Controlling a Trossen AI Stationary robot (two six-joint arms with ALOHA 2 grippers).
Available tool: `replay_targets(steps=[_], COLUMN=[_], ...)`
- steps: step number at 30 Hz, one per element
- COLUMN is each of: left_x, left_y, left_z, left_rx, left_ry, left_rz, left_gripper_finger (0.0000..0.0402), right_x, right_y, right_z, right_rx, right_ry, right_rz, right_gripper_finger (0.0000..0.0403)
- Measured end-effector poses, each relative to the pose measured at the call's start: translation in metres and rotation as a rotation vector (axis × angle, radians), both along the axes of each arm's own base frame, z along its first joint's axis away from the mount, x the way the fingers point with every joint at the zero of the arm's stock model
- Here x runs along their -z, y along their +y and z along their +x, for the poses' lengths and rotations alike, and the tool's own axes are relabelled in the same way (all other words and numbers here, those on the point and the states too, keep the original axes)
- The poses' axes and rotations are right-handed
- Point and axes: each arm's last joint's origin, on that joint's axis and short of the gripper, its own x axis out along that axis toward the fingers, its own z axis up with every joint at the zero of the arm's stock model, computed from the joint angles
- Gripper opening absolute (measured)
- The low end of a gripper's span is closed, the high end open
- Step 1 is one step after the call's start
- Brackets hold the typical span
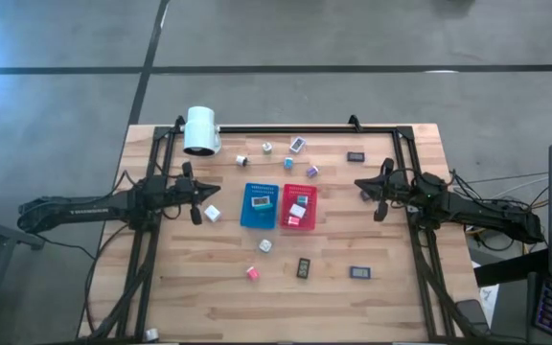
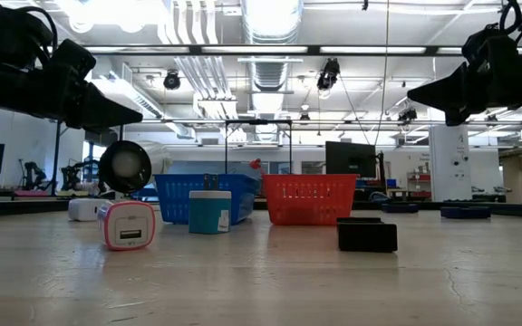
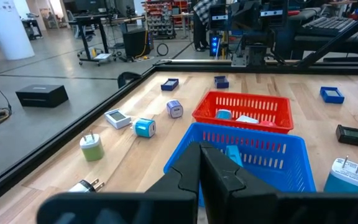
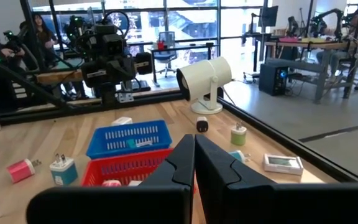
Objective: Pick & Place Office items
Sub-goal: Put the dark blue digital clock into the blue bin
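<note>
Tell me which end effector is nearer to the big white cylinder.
The left end effector is nearer: the big white cylinder stands just beyond it, at the table's far left corner. The right end effector is farther, across both trays on the right side.

From overhead, my office items are too small for me to tell plugs from cubes, and what lies inside the blue tray and red tray is only small blobs. At worktop level the blue tray's lower wall is hidden behind a teal cube, and both arms are cut off by the picture's side edges. In my left wrist view, my left tool covers part of the blue tray's near rim.
</note>
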Motion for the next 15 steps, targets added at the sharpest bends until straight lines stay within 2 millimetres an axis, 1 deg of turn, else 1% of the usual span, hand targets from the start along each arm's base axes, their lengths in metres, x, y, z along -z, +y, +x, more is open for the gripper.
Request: replay_targets(steps=[15], left_x=[0.0], left_y=[0.0], left_z=[0.0], left_rx=[0.001], left_ry=[0.002], left_rz=[0.007], left_gripper_finger=[0.0012], right_x=[-0.0019], right_y=[0.0], right_z=[0.0], right_rx=[-0.001], right_ry=[-0.019], right_rz=[0.001], right_gripper_finger=[0.0008])
